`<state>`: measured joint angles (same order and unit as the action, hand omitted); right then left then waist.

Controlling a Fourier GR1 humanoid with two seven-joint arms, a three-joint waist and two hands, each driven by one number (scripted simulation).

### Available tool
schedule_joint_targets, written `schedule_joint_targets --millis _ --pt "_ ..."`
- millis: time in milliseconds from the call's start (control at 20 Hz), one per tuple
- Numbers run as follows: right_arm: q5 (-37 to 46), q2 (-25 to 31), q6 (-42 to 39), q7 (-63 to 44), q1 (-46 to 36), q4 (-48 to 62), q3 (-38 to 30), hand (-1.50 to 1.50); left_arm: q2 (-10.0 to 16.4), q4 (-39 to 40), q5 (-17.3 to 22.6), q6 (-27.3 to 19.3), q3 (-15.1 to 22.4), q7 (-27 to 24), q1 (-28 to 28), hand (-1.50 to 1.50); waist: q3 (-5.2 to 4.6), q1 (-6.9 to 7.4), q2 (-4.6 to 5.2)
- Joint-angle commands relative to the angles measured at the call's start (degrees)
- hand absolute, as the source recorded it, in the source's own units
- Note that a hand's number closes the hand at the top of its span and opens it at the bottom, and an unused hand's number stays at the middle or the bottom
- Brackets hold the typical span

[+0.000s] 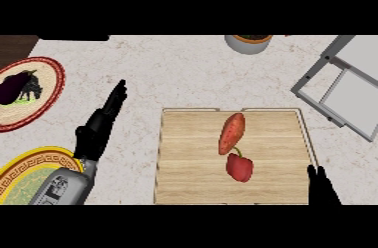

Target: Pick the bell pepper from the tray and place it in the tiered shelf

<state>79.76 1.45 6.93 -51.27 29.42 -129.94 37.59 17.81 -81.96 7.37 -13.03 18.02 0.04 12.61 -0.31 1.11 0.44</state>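
A red bell pepper (240,167) with a green stem lies on the wooden tray (184,157), toward its lower middle. Just above it rests an orange sweet potato (232,133), tilted. The grey tiered shelf (347,87) stands at the right edge, past the tray's upper right corner. My right hand (320,187) shows only as black fingers at the tray's lower right corner, a short way right of the pepper and not touching it. My left hand (102,124) lies left of the tray, fingers straight and pointing up the counter, holding nothing.
A red-rimmed plate (52,92) with an eggplant (18,87) sits at the far left. A yellow-rimmed plate (22,169) lies at the lower left under my left forearm. A pot (249,42) stands at the top edge.
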Motion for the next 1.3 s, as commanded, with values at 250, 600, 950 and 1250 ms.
schedule_joint_targets --millis 250,600,950,1250 --pt "9.77 -1.29 -6.01 -25.43 -17.35 6.58 15.04 -1.5 -0.05 -1.06 -1.19 0.41 -1.55 0.7 -2.1 0.0 0.24 -0.75 -0.51" --pt "5.85 -1.09 -7.76 -27.83 -23.82 8.79 12.93 -1.5 -0.95 1.23 -1.28 1.65 -2.71 0.07 0.88 0.0 0.21 -0.5 -0.29" --pt "5.56 -1.06 -4.99 -26.18 -21.34 10.58 10.31 -1.5 -1.82 3.21 -1.41 1.95 -3.65 -0.02 1.26 0.0 0.25 -0.95 -0.24" --pt "3.2 -1.16 -2.63 -26.98 -24.29 16.25 8.11 -1.5 -1.83 -0.75 -2.67 1.84 -2.42 -1.12 -2.71 0.0 0.28 -0.23 -0.34"
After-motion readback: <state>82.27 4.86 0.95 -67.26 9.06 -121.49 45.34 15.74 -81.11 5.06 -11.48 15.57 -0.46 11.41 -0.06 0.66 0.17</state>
